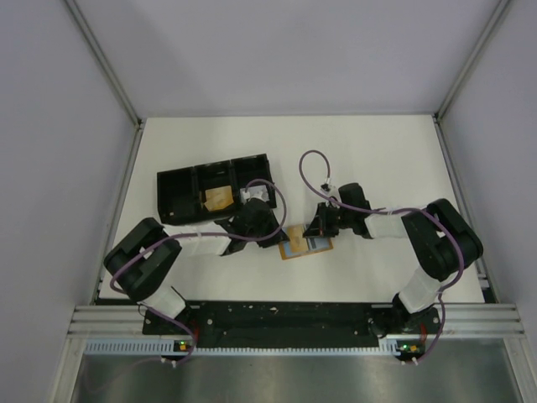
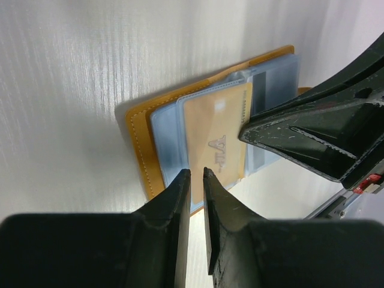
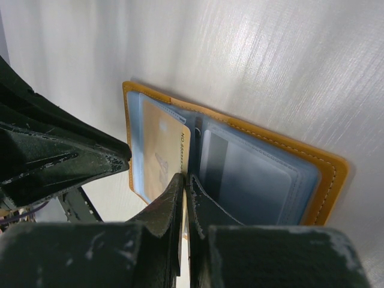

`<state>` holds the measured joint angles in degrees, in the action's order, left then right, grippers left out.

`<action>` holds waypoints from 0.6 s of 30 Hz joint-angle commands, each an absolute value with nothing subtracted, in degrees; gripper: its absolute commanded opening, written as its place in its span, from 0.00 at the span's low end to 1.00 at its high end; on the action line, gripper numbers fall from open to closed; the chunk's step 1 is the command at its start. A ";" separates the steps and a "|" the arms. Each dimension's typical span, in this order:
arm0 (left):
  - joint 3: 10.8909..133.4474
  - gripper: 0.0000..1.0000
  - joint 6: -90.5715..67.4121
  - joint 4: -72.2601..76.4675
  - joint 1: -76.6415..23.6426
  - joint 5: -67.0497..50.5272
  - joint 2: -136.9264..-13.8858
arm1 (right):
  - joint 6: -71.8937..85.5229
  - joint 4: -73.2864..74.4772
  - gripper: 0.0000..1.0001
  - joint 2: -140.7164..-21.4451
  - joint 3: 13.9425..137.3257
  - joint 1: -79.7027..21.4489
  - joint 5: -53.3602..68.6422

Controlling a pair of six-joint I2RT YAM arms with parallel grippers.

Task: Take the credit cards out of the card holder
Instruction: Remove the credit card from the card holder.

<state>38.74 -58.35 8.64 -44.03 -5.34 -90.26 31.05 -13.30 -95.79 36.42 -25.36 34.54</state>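
1. The flat orange-tan stitched card holder [image 1: 294, 252] lies opened like a book on the white worktop [image 1: 377, 159]. It sits between the two arms, with its clear blue-tinted plastic pockets facing up.
2. The credit cards sit inside those pockets. A gold-tan card with raised print [image 2: 216, 138] is in one half and a pale grey-blue card [image 3: 240, 174] is in the other. Neither has been drawn out yet.
3. The left jaws stand a narrow slit apart with nothing between them. Their tips are just at the gold-tan card's end of the holder.
4. The right jaws are closed on the edge of the gold-tan card. Their tips are set down at the holder's central fold.
5. By my judgement the cards are light, stiff and slick, and the pockets are thin and soft. The holder would likely slide or lift unless it is pressed down. The best hold is a card's exposed edge at the pocket mouth, pinched thinly and drawn out flat.
6. The black three-compartment plastic tray [image 1: 178, 195] sits behind the left arm, near the holder but apart from it. Its middle compartment holds a flat tan piece [image 1: 218, 199]. The left arm partly hides a flat silver-grey piece in the right compartment.
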 commanded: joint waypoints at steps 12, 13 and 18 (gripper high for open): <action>40.96 0.19 -57.48 10.37 -45.35 -5.71 -92.02 | 29.09 -12.92 0.00 -95.71 37.00 -25.31 32.96; 40.96 0.18 -57.39 10.20 -45.26 -5.28 -91.59 | 29.09 -12.92 0.00 -95.63 37.00 -25.31 33.05; 41.48 0.18 -57.04 9.49 -45.35 -5.01 -91.76 | 29.09 -13.01 0.00 -95.71 37.00 -25.31 33.13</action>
